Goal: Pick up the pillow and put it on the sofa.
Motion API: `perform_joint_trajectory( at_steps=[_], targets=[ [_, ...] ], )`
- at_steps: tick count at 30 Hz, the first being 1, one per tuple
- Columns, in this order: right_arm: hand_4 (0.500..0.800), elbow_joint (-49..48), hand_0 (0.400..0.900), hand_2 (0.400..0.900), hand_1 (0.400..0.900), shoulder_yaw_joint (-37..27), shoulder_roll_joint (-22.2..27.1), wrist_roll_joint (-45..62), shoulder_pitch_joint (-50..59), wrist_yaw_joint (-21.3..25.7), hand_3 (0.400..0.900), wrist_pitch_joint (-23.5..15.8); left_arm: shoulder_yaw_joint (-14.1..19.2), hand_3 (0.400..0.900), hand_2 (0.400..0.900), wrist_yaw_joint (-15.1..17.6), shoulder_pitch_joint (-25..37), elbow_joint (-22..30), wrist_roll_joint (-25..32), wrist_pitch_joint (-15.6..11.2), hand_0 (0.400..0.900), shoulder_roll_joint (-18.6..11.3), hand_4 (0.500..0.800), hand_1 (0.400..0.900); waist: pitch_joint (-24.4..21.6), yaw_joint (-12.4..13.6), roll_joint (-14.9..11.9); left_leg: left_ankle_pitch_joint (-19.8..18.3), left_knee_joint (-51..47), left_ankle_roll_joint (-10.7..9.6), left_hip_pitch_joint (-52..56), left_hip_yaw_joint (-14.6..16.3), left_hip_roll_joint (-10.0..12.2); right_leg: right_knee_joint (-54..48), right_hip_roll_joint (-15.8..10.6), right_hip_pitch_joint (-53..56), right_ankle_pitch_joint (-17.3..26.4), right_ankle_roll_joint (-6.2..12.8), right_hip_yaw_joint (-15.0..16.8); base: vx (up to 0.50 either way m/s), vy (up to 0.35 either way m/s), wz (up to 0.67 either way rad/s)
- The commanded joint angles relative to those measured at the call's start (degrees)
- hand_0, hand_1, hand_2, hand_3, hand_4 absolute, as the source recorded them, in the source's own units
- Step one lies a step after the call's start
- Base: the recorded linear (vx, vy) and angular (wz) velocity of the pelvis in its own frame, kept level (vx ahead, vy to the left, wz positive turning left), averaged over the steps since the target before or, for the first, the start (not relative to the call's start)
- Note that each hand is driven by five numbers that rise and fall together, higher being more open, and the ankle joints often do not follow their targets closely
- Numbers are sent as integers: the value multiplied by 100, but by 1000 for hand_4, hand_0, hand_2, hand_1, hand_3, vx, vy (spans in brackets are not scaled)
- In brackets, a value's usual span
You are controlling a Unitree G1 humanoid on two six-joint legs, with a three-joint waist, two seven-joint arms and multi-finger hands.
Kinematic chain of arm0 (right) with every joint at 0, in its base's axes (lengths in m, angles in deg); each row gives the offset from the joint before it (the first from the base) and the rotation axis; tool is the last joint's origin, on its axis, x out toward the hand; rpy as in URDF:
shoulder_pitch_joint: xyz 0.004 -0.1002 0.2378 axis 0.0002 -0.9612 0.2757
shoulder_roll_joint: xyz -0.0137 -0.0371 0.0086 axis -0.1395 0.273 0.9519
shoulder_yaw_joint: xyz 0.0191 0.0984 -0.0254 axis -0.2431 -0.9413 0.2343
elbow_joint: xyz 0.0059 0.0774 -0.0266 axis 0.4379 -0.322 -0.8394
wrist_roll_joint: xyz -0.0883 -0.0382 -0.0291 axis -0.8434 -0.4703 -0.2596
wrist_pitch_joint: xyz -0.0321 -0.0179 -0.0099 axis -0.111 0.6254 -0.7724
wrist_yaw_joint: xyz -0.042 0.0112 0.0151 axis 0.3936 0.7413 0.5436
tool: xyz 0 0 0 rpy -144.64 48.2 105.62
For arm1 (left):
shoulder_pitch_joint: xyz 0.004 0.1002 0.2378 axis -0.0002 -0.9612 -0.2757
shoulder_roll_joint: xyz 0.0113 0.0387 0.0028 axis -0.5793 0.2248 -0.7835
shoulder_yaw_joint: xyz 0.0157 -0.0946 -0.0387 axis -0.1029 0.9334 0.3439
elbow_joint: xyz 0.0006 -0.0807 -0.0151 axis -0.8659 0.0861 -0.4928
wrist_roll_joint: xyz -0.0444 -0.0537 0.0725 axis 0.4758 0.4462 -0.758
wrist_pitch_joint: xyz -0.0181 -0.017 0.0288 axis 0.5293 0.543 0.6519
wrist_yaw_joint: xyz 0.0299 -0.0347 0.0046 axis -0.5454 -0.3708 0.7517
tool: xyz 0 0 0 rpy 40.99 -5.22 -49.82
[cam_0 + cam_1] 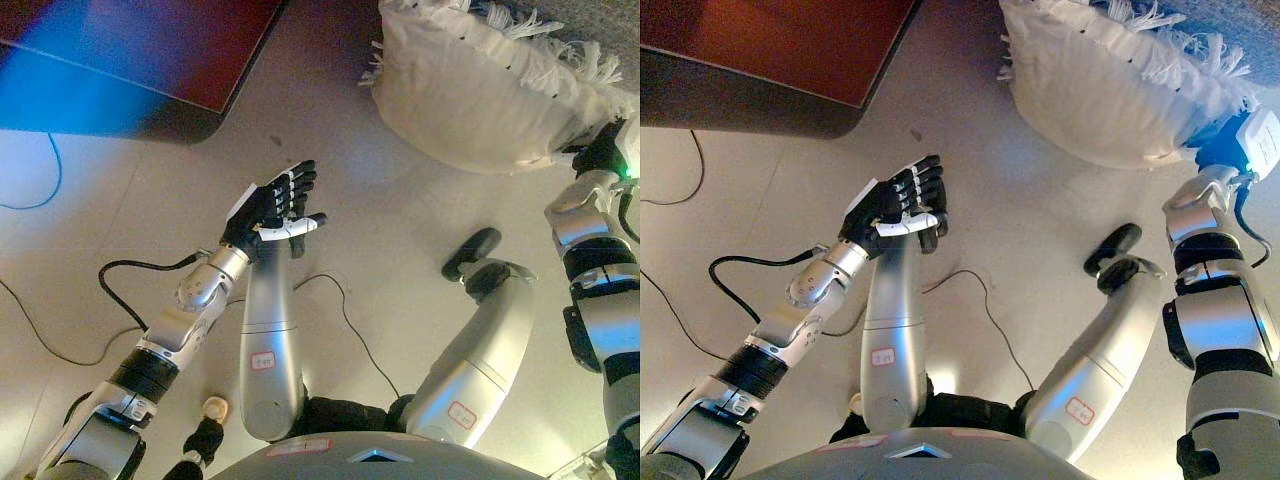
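Observation:
A cream pillow [470,90] with a fringed edge fills the top right, above the pale floor. My right hand [600,152] is at the pillow's lower right corner, pressed against it, and its fingers are hidden behind the fabric. My left hand [275,212] hovers over the floor in the middle, well left of the pillow and apart from it. Its fingers are fairly straight, the thumb lies across, and it holds nothing. A grey textured surface [590,20] shows behind the pillow in the top right corner.
A dark red slab with a dark rounded rim [170,50] takes up the top left. Pale floor [400,230] lies between it and the pillow.

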Motion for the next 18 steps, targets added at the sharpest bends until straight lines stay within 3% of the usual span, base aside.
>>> perform_joint_trajectory(
  at_steps=[1, 8, 9, 10, 13, 18],
  targets=[
    [800, -39, 900, 900, 900, 0, 457, 147, 312, 382, 900, -91, -62, 900, 900, -67, -3, 486, 74, -645, 900, 221, 800, 900, -6, 149, 321, -377, -302, -153, 350, -409, 442, 412, -86, -223, -121, 195, 681, 24, -6, 8],
    [800, -98, 900, 900, 900, 126, 460, 405, 377, -1037, 900, 243, 4, 900, 900, -244, -28, 510, 74, -461, 900, 178, 800, 900, -6, 190, 292, -385, -195, -172, 381, -455, 399, 539, -133, -273, -129, 179, 712, 35, -38, 7],
    [541, -127, 469, 469, 469, 169, 473, 436, 425, -1143, 469, 347, 6, 900, 900, -264, -25, 500, 89, -433, 900, 169, 800, 900, -6, 192, 276, -378, -202, -180, 409, -454, 404, 540, -135, -257, -127, 178, 706, 40, -39, 2],
    [500, -124, 400, 400, 400, 188, 467, 456, 429, -1244, 400, 363, 11, 900, 900, -284, -30, 513, 95, -400, 900, 158, 800, 900, -6, 194, 261, -364, -213, -192, 435, -460, 413, 528, -135, -237, -114, 182, 698, 37, -30, 0],
    [500, -122, 400, 400, 400, 182, 442, 601, 455, -1277, 400, 251, 33, 900, 900, -298, -44, 522, 104, -340, 900, 167, 800, 900, -6, 202, 219, -288, -366, -203, 580, -423, 438, 439, -111, -123, -62, 182, 620, 28, -14, -4],
    [500, -154, 400, 400, 400, -1, 210, 721, 407, -796, 400, -60, -53, 900, 900, -178, 30, 468, 18, -344, 900, 265, 800, 900, -8, 212, 138, -58, -1018, -232, 1105, -272, 494, -109, -79, 375, 132, 206, 322, 21, -5, -8]
  ],
)
